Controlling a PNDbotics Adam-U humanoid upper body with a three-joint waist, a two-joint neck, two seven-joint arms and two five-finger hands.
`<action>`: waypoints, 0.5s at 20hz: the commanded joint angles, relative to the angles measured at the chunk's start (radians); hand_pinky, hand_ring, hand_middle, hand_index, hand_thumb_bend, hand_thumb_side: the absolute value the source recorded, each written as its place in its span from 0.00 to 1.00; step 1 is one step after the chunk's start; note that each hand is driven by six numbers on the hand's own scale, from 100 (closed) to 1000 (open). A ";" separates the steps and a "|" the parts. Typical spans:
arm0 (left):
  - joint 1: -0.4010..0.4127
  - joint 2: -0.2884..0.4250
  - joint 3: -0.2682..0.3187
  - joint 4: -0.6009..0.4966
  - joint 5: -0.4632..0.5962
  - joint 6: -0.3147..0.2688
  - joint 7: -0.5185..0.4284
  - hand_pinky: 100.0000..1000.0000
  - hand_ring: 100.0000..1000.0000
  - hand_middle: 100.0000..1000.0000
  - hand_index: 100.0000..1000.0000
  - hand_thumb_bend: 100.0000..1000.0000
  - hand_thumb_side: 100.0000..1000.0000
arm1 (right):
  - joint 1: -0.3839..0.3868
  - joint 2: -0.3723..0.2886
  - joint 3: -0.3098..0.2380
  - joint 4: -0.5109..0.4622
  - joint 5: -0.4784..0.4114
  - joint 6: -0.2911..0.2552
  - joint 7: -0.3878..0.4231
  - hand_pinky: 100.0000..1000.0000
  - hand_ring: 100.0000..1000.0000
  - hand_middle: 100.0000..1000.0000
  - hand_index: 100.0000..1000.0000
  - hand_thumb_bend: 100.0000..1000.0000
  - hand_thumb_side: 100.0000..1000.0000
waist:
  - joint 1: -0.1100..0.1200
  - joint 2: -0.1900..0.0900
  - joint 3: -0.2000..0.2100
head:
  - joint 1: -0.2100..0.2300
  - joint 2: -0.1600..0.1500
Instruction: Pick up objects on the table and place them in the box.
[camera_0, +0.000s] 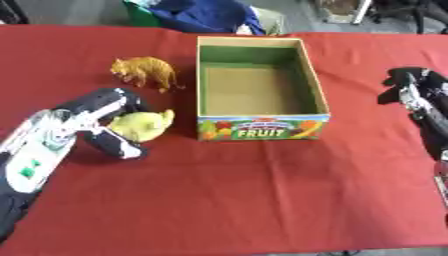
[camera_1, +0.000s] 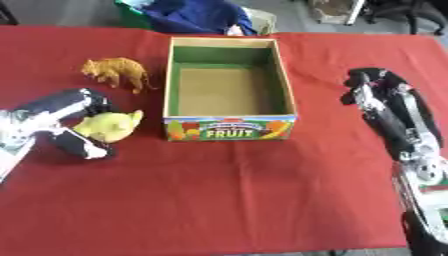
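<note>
Two toys lie on the red-clothed table (camera_0: 262, 200) left of the empty green-lined cardboard "FRUIT" box (camera_0: 308, 75): a soft-looking, rounded yellow toy (camera_0: 144, 125), which the left hand (camera_0: 103, 120) curls around, and a small orange-brown tiger figure (camera_0: 144, 71) just beyond. Its lumpy roundness could let it squirm out during lifting, or a low carry could clip the box wall. The right hand (camera_1: 372, 85), held above the table right of the box, is about half open.
</note>
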 joint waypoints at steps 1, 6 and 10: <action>-0.017 0.002 -0.002 0.024 -0.021 -0.008 -0.001 0.62 0.58 0.57 0.73 0.42 0.02 | -0.008 -0.016 -0.005 -0.009 0.001 -0.002 0.003 0.53 0.48 0.53 0.67 0.00 0.45 | 0.001 -0.016 -0.002 | 0.001 0.006; -0.017 -0.005 0.006 0.047 -0.032 -0.003 0.032 0.59 0.51 0.47 0.66 0.11 0.02 | -0.008 -0.015 -0.005 -0.009 0.001 -0.002 0.003 0.53 0.48 0.53 0.67 0.00 0.45 | 0.001 -0.016 -0.002 | 0.001 0.006; -0.012 -0.002 0.015 0.036 -0.016 0.022 0.093 0.56 0.43 0.39 0.57 0.00 0.12 | -0.008 -0.015 -0.006 -0.009 0.001 -0.002 0.003 0.53 0.48 0.53 0.67 0.00 0.45 | 0.002 -0.016 -0.001 | 0.000 0.006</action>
